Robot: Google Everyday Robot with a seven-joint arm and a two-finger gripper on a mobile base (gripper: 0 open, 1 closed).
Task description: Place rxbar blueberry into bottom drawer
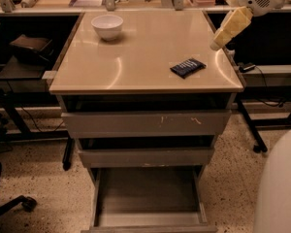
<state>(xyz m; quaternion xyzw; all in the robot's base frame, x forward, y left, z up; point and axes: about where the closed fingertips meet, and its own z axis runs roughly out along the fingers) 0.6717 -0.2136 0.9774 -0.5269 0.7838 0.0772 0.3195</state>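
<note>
Spotting the rxbar blueberry [187, 67] flat on the surface [136, 57], right side, near the front edge. Tracking the gripper [217, 45] up over the right rim, apart from it, fingers spread wide, holding nothing. Noting the bottom drawer [148, 198] open below. Looks light, thin, slick-wrapped, slightly bendy; best pinched across the narrow width, mid-length.

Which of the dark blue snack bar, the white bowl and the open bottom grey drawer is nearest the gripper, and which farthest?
From the gripper, above the right edge of the table:
1. Navy-wrapped rxbar blueberry, just left, on the table.
2. Round white bowl, back left.
3. Grey metal bottom drawer, open near the floor.
</note>
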